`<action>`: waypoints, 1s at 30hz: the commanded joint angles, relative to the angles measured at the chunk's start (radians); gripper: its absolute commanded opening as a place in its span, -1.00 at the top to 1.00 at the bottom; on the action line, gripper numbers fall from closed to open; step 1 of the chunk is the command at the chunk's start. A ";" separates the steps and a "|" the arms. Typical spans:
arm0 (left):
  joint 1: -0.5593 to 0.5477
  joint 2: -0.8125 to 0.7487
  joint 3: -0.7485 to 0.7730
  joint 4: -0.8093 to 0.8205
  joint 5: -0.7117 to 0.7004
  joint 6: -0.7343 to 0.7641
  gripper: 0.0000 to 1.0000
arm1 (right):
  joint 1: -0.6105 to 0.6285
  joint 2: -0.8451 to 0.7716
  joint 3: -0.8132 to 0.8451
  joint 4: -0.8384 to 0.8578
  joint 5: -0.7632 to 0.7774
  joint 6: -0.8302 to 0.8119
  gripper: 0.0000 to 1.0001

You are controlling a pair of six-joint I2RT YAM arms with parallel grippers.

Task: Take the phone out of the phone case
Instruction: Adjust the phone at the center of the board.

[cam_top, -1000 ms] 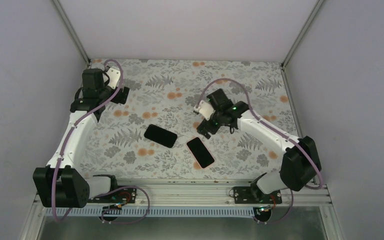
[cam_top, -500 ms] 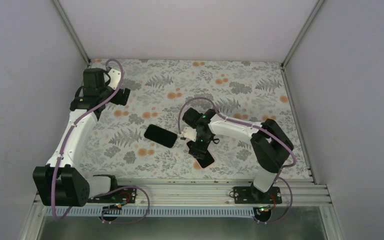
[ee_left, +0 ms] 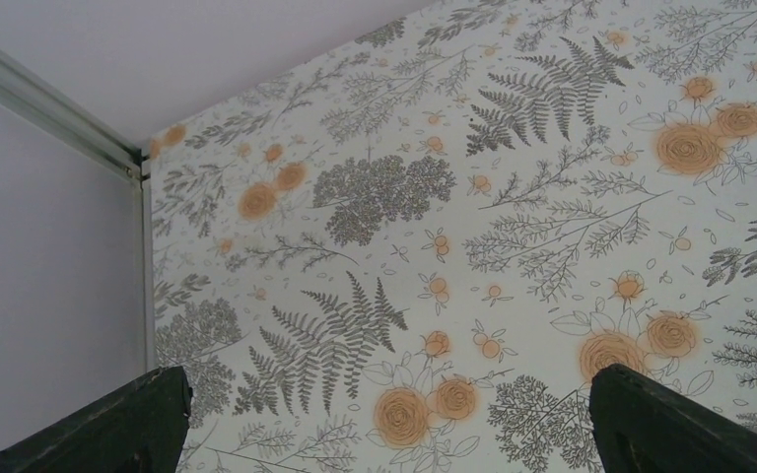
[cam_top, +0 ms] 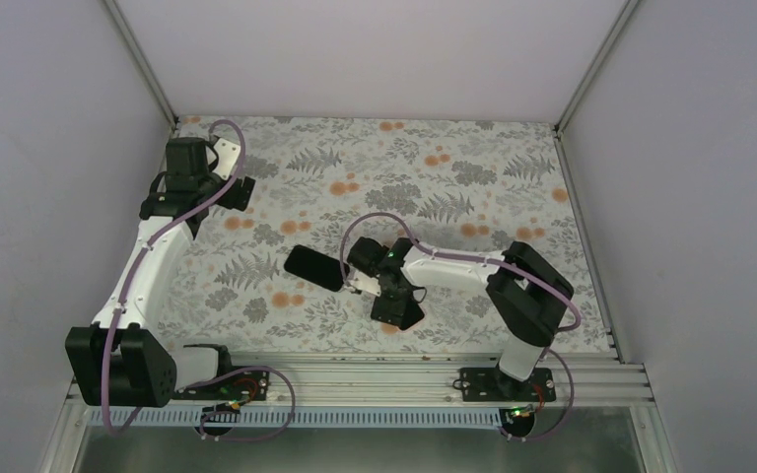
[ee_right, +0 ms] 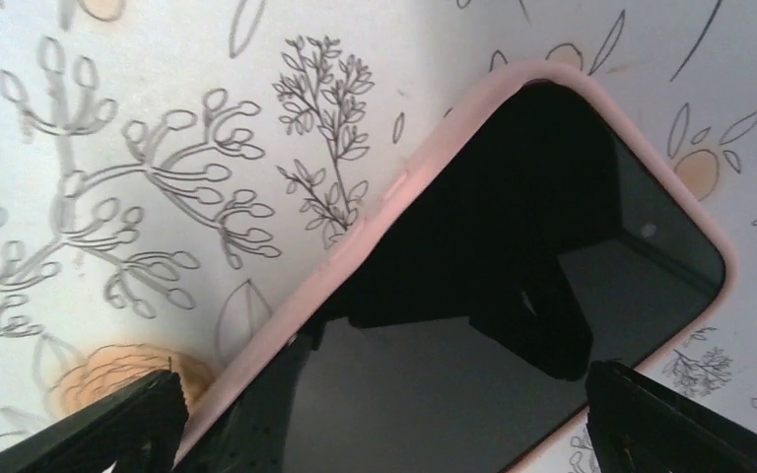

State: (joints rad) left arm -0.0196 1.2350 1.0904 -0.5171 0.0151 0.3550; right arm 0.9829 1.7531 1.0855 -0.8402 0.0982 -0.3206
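A phone with a black screen sits in a pink case, flat on the floral table. In the top view it lies at the centre front, partly hidden under my right gripper. In the right wrist view my right gripper is open and low over the phone, with one finger past each long side of the case. Whether the fingers touch the case is unclear. My left gripper is open and empty at the far left of the table, and the left wrist view shows only tablecloth between its fingers.
A second black phone-shaped slab lies flat just left of my right gripper. Grey walls close in the table on the left, back and right. An aluminium rail runs along the near edge.
My right arm has moved down and slightly toward the front onto the pink-cased phone. The cased phone and black slab stay put. My left arm has barely moved.
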 commanded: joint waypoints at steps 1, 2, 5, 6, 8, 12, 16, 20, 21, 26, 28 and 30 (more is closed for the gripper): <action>-0.002 -0.014 -0.009 0.009 -0.003 -0.002 -1.00 | 0.017 -0.036 -0.061 0.093 0.191 -0.016 -1.00; -0.002 -0.015 -0.008 0.009 -0.002 -0.002 -1.00 | 0.017 -0.045 -0.074 0.107 0.222 -0.024 -1.00; -0.002 -0.019 -0.007 0.009 -0.008 0.001 -1.00 | 0.015 -0.099 -0.120 0.131 0.269 -0.051 -1.00; -0.002 -0.020 -0.006 0.008 -0.009 0.004 -1.00 | 0.014 -0.131 -0.136 0.136 0.269 -0.059 -1.00; -0.002 -0.019 -0.004 0.007 -0.008 0.007 -1.00 | 0.008 -0.174 -0.170 0.142 0.258 -0.070 -1.00; -0.002 -0.013 0.001 0.006 0.009 0.002 -1.00 | -0.019 -0.219 -0.212 0.166 0.206 -0.104 -1.00; -0.002 -0.011 0.004 -0.001 0.038 0.002 -1.00 | -0.064 -0.230 -0.203 0.155 0.055 -0.141 -1.00; -0.002 -0.012 0.001 -0.015 0.051 0.014 -1.00 | -0.103 -0.237 -0.144 0.090 -0.089 -0.168 -1.00; -0.001 -0.013 0.002 -0.021 0.057 0.017 -1.00 | -0.109 -0.240 -0.130 0.083 -0.101 -0.168 -1.00; -0.002 -0.016 0.003 -0.045 0.080 0.027 -1.00 | -0.151 -0.219 -0.054 -0.003 -0.215 -0.135 -1.00; -0.001 -0.015 0.007 -0.050 0.093 0.025 -1.00 | -0.155 -0.205 -0.044 -0.018 -0.228 -0.115 -1.00; -0.001 -0.014 0.010 -0.054 0.106 0.024 -1.00 | -0.155 -0.195 -0.051 -0.018 -0.217 -0.097 -1.00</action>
State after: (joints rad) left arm -0.0196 1.2346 1.0904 -0.5526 0.0803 0.3706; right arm 0.8349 1.5383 1.0206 -0.8062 -0.0566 -0.4522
